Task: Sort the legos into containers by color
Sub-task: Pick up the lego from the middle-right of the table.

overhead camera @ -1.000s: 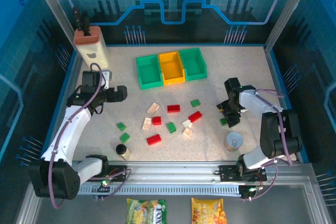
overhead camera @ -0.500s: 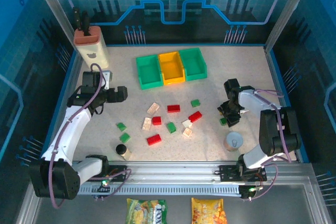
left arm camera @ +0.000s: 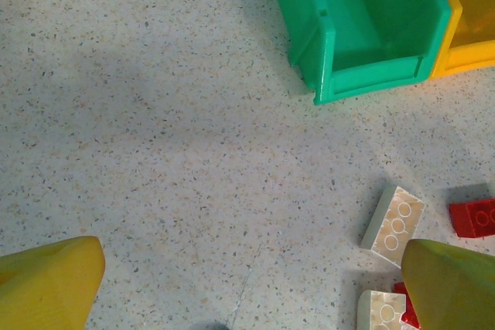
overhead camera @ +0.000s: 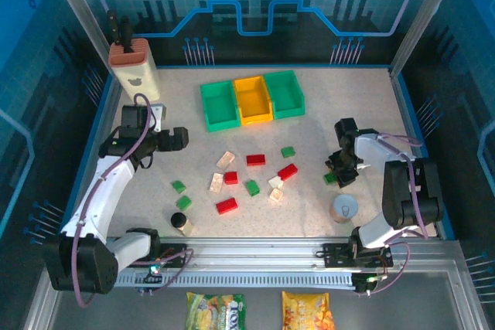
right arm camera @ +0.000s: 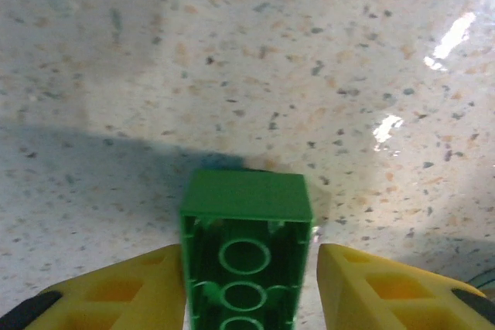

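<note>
Green plastic lego brick (right arm camera: 246,214) lies on the speckled tabletop (right arm camera: 232,52) between the right claw's (right arm camera: 249,260) yellow fingers (right arm camera: 116,291); I cannot tell if they squeeze yet. Probably light, slippery: pinch its flat sides.

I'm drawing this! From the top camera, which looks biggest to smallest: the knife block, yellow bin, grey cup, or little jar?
1. Knife block, though its height brings it nearer the camera.
2. Yellow bin.
3. Grey cup.
4. Jar, only a little smaller than the cup.
</note>
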Controlling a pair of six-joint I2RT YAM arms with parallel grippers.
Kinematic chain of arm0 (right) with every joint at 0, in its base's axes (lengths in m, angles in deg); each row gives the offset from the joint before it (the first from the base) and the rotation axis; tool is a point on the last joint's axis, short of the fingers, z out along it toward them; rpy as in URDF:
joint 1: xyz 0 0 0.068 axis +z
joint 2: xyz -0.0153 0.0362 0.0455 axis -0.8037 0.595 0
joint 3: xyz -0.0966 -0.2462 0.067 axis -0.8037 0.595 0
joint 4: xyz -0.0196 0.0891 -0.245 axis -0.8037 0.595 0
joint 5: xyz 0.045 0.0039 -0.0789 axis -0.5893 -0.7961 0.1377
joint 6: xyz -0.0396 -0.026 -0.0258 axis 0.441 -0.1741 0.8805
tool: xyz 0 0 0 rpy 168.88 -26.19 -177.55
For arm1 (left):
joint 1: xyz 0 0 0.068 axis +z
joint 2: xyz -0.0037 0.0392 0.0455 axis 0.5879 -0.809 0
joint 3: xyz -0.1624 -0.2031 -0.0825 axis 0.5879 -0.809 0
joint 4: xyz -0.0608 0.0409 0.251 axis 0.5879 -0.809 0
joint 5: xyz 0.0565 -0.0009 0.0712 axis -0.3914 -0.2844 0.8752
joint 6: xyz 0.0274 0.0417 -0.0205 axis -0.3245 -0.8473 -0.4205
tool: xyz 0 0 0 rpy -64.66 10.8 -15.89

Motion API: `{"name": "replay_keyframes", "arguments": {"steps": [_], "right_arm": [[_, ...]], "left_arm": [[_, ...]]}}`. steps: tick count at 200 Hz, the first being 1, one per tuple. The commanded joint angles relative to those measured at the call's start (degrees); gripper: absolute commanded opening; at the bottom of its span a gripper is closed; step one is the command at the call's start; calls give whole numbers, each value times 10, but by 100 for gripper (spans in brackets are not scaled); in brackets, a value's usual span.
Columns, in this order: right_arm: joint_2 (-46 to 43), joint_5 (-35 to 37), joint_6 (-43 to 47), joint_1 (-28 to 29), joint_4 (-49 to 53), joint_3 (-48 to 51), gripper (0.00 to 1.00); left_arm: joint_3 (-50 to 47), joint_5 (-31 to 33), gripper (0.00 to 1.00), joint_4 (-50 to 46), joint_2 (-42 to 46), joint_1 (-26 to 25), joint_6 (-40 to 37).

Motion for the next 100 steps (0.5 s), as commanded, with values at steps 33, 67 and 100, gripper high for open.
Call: {"name": "replay_keyframes", "arguments": {"steps": [33, 67, 100], "right_arm": [[6, 3, 0, -12, -3, 12, 47], [0, 5, -1, -11, 0, 12, 41], [-10, 10, 4, -12, 9, 7, 39]], "left_arm": [[-6, -18, 99, 4, -4, 4, -9], [-6, -17, 99, 3, -4, 5, -10], [-5, -17, 99, 3, -3, 4, -10]]}}
